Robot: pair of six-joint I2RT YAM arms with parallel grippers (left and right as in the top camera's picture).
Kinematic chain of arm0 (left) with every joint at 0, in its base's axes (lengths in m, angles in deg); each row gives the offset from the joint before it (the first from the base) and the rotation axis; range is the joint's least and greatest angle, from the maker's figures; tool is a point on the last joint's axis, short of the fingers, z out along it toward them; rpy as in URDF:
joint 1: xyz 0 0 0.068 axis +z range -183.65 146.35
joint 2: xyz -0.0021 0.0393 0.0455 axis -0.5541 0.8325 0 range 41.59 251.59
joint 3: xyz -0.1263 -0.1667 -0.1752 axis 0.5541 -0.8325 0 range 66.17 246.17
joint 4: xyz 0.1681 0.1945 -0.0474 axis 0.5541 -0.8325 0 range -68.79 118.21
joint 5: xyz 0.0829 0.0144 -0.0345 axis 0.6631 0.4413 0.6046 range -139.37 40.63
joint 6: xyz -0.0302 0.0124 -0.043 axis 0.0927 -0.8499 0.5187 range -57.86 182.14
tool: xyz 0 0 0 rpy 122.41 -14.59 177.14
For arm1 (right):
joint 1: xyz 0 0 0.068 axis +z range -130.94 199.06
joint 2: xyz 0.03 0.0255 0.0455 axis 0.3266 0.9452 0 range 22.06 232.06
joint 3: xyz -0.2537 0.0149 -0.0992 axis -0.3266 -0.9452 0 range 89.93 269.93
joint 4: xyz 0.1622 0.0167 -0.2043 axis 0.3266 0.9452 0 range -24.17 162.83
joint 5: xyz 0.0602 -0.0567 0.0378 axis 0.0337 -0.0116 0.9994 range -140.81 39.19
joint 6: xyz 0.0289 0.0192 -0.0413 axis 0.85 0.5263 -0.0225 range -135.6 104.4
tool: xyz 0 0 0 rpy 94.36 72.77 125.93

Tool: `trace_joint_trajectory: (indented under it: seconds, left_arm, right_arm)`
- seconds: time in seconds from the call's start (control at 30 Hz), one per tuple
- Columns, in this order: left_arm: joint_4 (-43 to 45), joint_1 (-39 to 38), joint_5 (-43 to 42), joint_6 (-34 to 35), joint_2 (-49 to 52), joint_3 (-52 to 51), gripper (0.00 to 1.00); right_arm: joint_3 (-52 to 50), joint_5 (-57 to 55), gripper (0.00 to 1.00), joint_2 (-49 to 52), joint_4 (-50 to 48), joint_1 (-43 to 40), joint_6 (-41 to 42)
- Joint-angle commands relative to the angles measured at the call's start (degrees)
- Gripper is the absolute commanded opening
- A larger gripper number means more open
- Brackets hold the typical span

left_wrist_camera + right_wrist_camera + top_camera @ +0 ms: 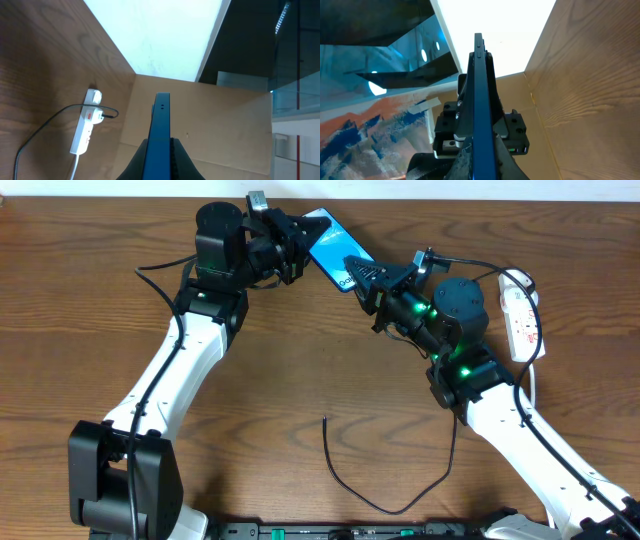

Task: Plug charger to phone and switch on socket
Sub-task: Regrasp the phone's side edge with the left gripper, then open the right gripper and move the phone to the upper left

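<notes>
Left jaws: clamped on the phone [330,242]. In the left wrist view the dark fingers [134,162] press both faces of its lower end, no gap visible. The phone [161,125] shows edge-on there, long side running straight up to 12 o'clock.

Right jaws: also clamped on the phone, at the opposite end. In the right wrist view the phone [480,90] is edge-on again, fingers [462,162] tight on each face, with the left arm's wrist block [480,135] directly behind it.

Overhead: the phone sits at 12 o'clock of the bench [300,360], bridged between both jaws. The left ones are on its 10 o'clock end, the right ones on its 4 o'clock end. Blue screen partly visible, tilted.

Socket [522,315]: lying at 2–3 o'clock of the bench, just beside the right arm [460,305]. From the left wrist the socket [84,131] shows a red mark and a black plug [102,115] on it.

Charger [395,511]: thin black cable looping across the bench at 6 o'clock. Its plug tip [325,419] lies loose on the wood, well apart from the phone and touching neither jaws.
</notes>
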Motion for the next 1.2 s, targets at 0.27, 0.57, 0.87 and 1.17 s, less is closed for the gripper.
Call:
trace_joint_trajectory:
  seconds: [0.27, 0.57, 0.87, 1.17]
  left_arm:
    - [-0.02, -0.02, -0.2, -1.88, -0.9, 1.33, 0.07]
    - [-0.02, 0.22, 0.44, -1.9, -0.9, 1.33, 0.07]
    - [-0.04, 6.43, -0.94, -1.97, -0.9, 1.33, 0.07]
    - [-0.04, 18.08, -14.47, -2.4, -0.9, 1.33, 0.07]
  right_arm:
    - [0.76, 0.39, 0.6, -0.37, -0.68, 0.48, -1.77]
    - [0.76, 0.37, 0.99, -0.37, -0.7, 0.46, -1.77]
    - [0.76, 0.44, 0.99, -0.37, -0.63, 0.42, -3.08]
    - [0.76, 0.37, 0.99, -0.37, -0.48, 0.37, -9.14]
